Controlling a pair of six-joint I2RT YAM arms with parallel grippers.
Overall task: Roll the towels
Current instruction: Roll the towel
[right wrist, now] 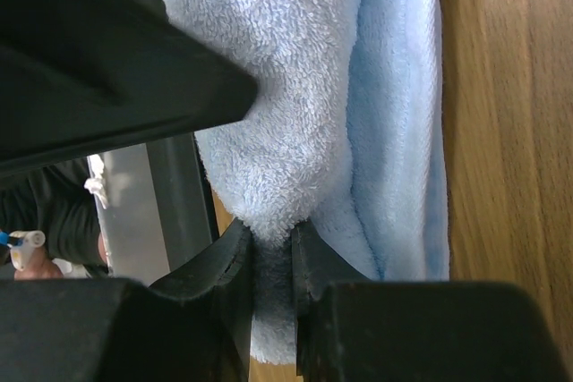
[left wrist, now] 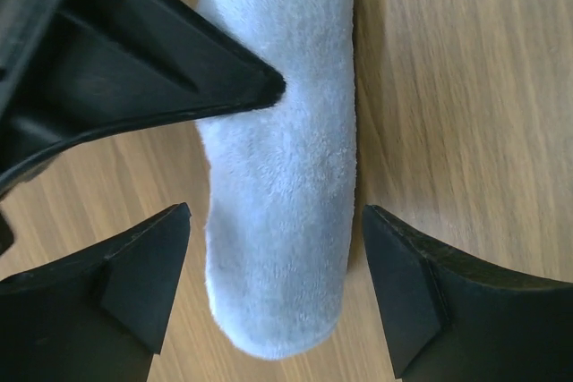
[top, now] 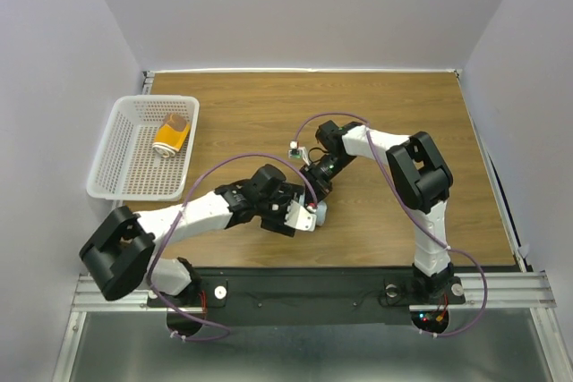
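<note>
While the yellow towel lies rolled in the basket at ten o'clock on the table, the work is on the blue towel, which sits as a fat roll near six o'clock, just ahead of the arm bases. The left gripper straddles it, fingers apart and one on each side, neither clearly touching the pile. From two o'clock the right gripper reaches in with its fingers pinched together on a fold at the roll's end, and a flatter layer shows beside the roll. This looks like the last step, securing the second roll. Next, the left fingers likely need to close squarely across the roll before the right lets go, or it may loosen.
</note>
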